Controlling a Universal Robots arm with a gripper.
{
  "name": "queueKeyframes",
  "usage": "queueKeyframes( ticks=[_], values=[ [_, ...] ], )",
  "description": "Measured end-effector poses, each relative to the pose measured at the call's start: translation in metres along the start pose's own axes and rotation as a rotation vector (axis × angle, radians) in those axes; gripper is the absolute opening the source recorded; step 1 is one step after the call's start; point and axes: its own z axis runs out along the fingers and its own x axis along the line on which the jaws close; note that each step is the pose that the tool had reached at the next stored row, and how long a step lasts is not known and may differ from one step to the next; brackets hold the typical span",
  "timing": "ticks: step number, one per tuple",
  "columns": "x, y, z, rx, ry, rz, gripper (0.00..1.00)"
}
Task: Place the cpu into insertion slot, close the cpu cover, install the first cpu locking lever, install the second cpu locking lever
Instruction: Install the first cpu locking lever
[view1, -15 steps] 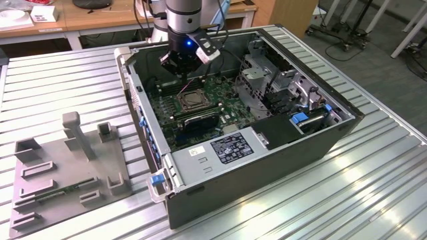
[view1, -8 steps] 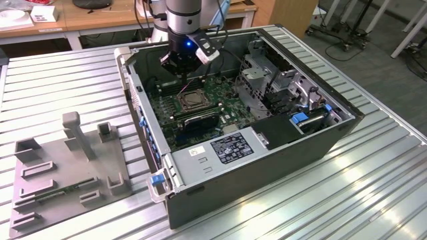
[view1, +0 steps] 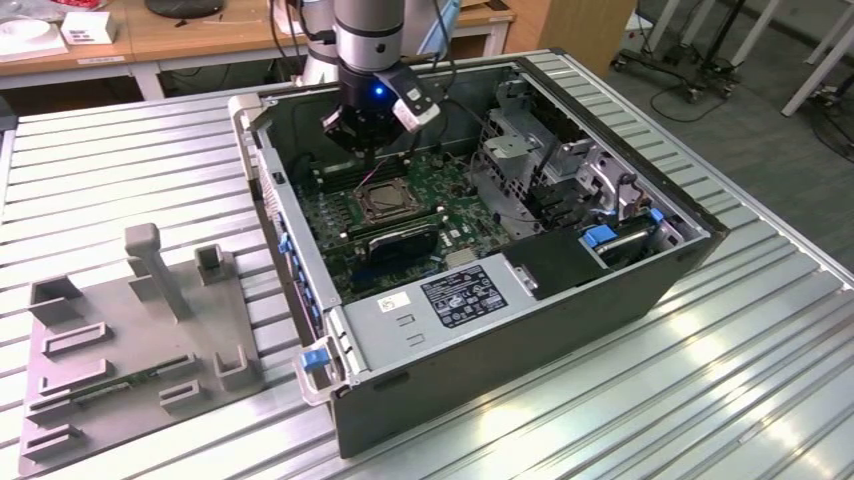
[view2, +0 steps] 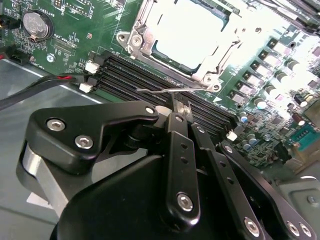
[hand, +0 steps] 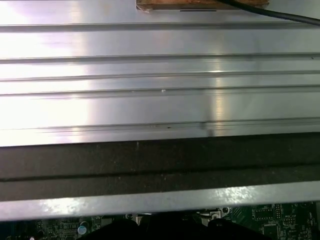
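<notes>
**Exterior view and second wrist view: claw at the lever beside the socket**

Exterior view places the claw (view1: 363, 150) inside the open computer case (view1: 561, 330), low over the green board (view1: 447, 180), on the far side of the socket (view1: 363, 207). In the second wrist view its fingers (view2: 177, 150) are drawn together to a narrow point. A thin lever wire (view2: 170, 90) lies just beyond the tips, across the black memory slots (view2: 130, 75); contact cannot be confirmed. Past the wire, the chip (view2: 192, 30) sits in the socket, with the cover plate (view2: 145, 25) lying flat around it. The case stands on a ribbed metal table (view1: 694, 400). A grey fixture (view1: 134, 330) lies well apart at the exterior view's left.
</notes>
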Motion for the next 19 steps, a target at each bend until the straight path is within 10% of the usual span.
queueKeyframes(
  ticks=[19],
  values=[
    [-0.0043, 0.0001, 0.0053, 0.0, -0.0001, 0.0, 0.11]
  ],
)
